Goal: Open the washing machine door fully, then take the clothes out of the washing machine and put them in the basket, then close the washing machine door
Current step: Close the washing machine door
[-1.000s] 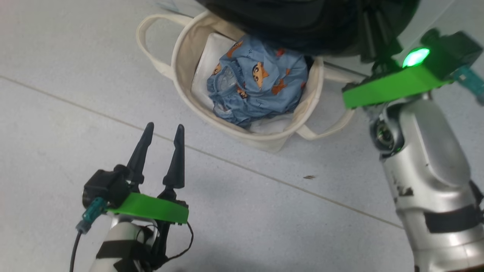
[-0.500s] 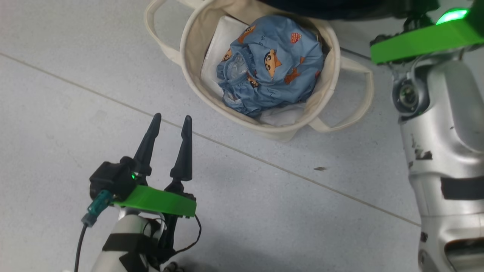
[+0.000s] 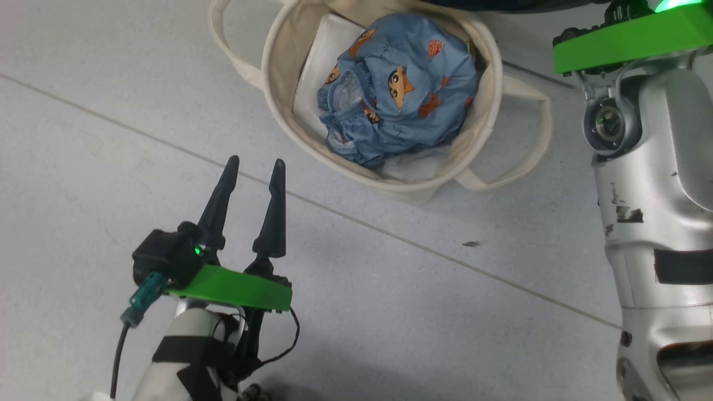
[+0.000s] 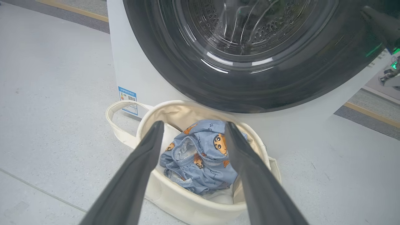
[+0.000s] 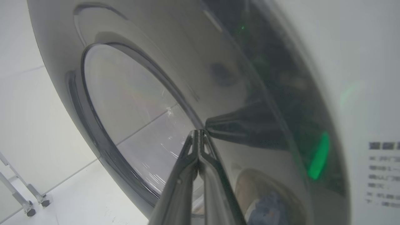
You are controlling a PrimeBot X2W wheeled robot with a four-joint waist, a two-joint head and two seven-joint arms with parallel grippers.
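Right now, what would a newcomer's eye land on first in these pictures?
The bundle of blue cartoon-print clothes in the cream basket, just in front of the washing machine. Next, the glossy black washing machine door, with the right gripper shut, its tips against the rim. The left gripper hangs open, short of the basket.

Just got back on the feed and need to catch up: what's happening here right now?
The clothes lie in the basket on a white sheet. The left hand hangs open and empty over the floor beside it. The right hand is shut, tips against the black rim of the washing machine door, apparently pushing it closed; I cannot tell whether it has latched.
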